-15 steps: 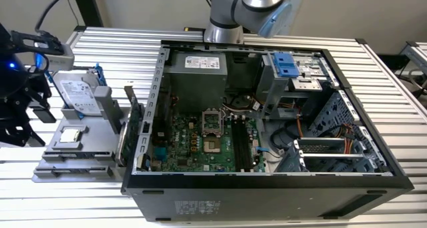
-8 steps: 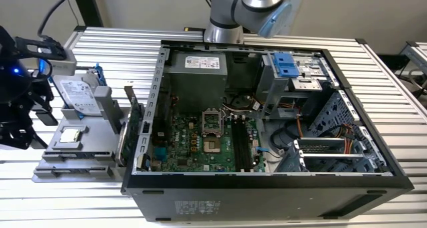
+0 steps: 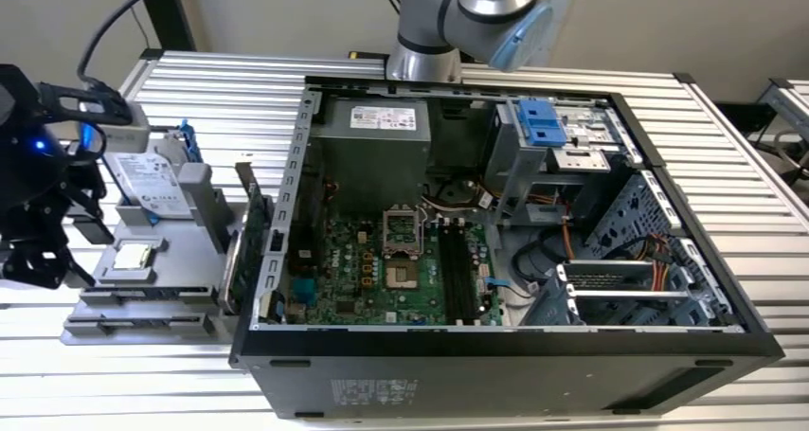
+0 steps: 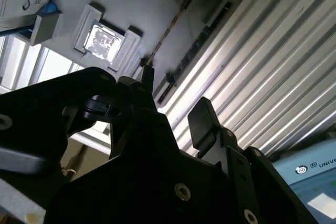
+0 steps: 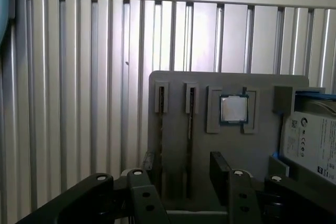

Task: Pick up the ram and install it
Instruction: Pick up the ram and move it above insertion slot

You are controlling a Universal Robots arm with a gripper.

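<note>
The ram (image 5: 190,124) is a thin dark stick standing on edge in a slot of the grey parts tray (image 5: 173,80). In the second wrist view the ram (image 4: 173,19) appears as a narrow line running toward one black finger (image 4: 147,77). My gripper (image 5: 185,170) is open well above the tray, and the ram is not yet between its two fingers (image 5: 220,169). In the exterior view the gripper (image 3: 44,260) hangs at the far left over the tray (image 3: 189,227), apart from the open computer case (image 3: 506,341). The motherboard's black memory slots (image 3: 458,270) lie inside the case.
On the tray also sit a processor chip (image 5: 233,108) and a silver hard drive (image 5: 312,142) in a blue frame. A green expansion card (image 3: 253,227) stands upright between the tray and the case. A ribbed metal table (image 3: 746,166) carries everything.
</note>
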